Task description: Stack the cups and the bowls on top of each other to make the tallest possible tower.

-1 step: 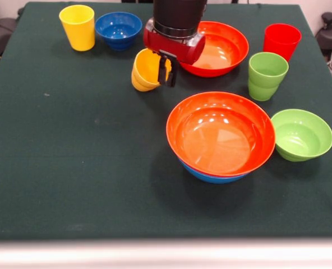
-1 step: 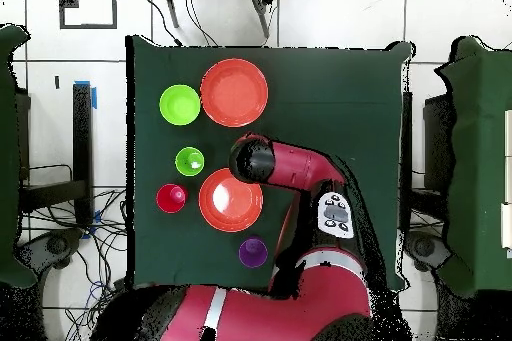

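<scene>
The yellow-orange cup [image 1: 145, 70] hangs tilted in the gripper [image 1: 167, 68], its mouth turned sideways, one finger inside the rim and one outside, just above the worktop [image 1: 70, 157]. At five o'clock from it sits an orange-red bowl [image 1: 220, 133] nested in the light blue bowl [image 1: 216, 177], whose rim barely peeks out beneath. The small lime green bowl [image 1: 301, 134] touches that stack at three o'clock. Behind the gripper lies the second orange-red bowl [image 1: 225, 49]; the green cup [image 1: 266, 75] and red cup [image 1: 281, 40] stand to the right of it. The yellow cup [image 1: 78, 27] and dark blue bowl [image 1: 118, 29] are at eleven o'clock. The widest open cloth lies at seven to nine o'clock.
</scene>
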`<state>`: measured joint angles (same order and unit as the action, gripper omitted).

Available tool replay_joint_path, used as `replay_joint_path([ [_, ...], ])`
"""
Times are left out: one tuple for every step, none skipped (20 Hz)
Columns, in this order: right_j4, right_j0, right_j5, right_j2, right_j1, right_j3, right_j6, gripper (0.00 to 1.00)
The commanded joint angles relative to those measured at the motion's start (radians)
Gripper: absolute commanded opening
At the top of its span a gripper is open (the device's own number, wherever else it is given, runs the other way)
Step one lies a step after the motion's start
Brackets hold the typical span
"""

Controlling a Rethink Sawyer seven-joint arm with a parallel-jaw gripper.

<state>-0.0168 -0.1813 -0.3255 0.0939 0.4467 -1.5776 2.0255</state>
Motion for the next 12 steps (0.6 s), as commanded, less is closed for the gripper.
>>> replay_joint_path([
  [0.071,0.027,-0.092,-0.054,-0.058,0.009,0.001,1.00],
  [0.070,0.030,-0.102,-0.050,-0.059,0.014,0.000,1.00],
  [0.066,0.032,-0.103,-0.050,-0.056,0.002,0.007,1.00],
  [0.058,0.036,-0.104,-0.043,-0.060,0.001,0.020,1.00],
  [0.050,0.041,-0.106,-0.036,-0.065,0.001,0.033,1.00],
  [0.043,0.045,-0.097,-0.030,-0.068,-0.003,0.048,1.00],
  [0.040,0.043,-0.099,-0.028,-0.069,-0.005,0.051,1.00],
  [0.039,0.043,-0.100,-0.026,-0.070,-0.004,0.050,1.00],
  [0.038,0.040,-0.107,-0.025,-0.072,0.004,0.045,1.00],
  [0.038,0.038,-0.109,-0.026,-0.073,0.008,0.042,1.00],
  [0.040,0.037,-0.106,-0.025,-0.072,0.003,0.041,1.00],
  [0.040,0.036,-0.107,-0.026,-0.071,0.004,0.038,1.00],
])
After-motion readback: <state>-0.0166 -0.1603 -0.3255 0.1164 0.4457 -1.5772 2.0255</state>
